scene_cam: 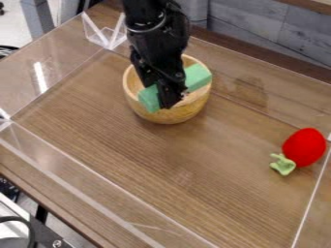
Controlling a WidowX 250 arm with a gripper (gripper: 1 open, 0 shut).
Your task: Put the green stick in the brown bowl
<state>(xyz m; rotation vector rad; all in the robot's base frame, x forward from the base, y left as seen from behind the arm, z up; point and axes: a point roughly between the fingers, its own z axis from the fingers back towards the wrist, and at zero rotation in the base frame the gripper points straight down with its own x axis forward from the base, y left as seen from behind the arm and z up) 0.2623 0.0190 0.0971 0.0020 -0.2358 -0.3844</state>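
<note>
My black gripper [165, 95] was against the mint-green stick [189, 79], light-brown wooden bowl [165, 108], red strawberry toy [304, 146] and dark-grained brown tabletop [142, 174].

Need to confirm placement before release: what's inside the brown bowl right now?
The green stick lies slanted across the brown bowl, held in the gripper. The bowl's floor beneath is hidden by the arm and stick.

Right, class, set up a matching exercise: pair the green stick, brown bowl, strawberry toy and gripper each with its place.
Things:
1. green stick
2. brown bowl
3. strawberry toy
4. gripper

Places:
A. near the right wall
B. left of centre, towards the back
C. over the bowl, gripped
D. above the bowl, pointing down

Pairs: 1-C, 2-B, 3-A, 4-D
</note>
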